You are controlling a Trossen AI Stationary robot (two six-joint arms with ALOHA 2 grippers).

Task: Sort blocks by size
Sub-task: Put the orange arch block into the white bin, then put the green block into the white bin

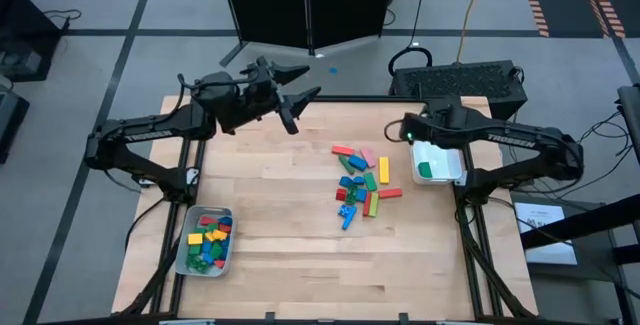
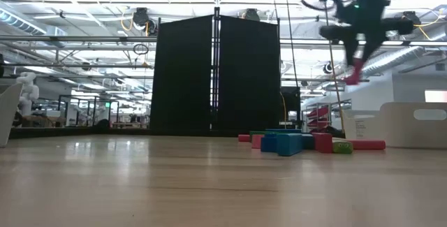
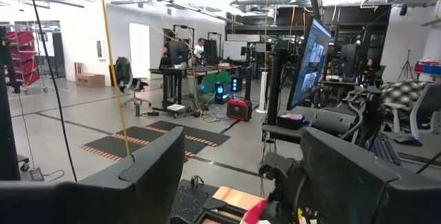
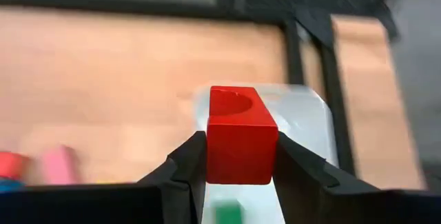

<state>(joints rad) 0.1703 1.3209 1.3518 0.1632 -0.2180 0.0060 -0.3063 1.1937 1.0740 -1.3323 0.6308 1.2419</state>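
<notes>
Red block pinched over the pale tray, loose pile waiting beside it

Red, hard and square-edged, the small red toy block (image 4: 240, 138) sits pinched between the two dark fingers of my right gripper (image 4: 240, 162), high above the pale rectangular tray (image 1: 452, 173) at the table's right edge. I judge it light and stiff, nothing that will crush. Its smooth flat sides could slip, so the hold belongs where I have it, pads flat on two opposite faces, low on the block. A round hollow marks the top face; I would not grip there.

Inside that tray lies one small green block (image 1: 425, 170), so whatever I set down should land beside it, not on it. Just left of the tray, on the bare wooden tabletop (image 1: 280, 245), the loose pile of coloured blocks (image 1: 362, 187) spreads out, long bars and short cubes mixed and touching one another. Picking from it will be fiddly, since neighbours crowd most faces; the outlying bars at the pile's rim look easiest.

Well away from the tray, near the table's front-left corner, a second tray (image 1: 184, 257) holds a heap of sorted coloured blocks (image 1: 210, 242).

My left gripper (image 1: 300, 85) hangs spread and empty over the table's far edge, well clear of the tray and the pile. Nothing stands between the held block and the tray below.
</notes>
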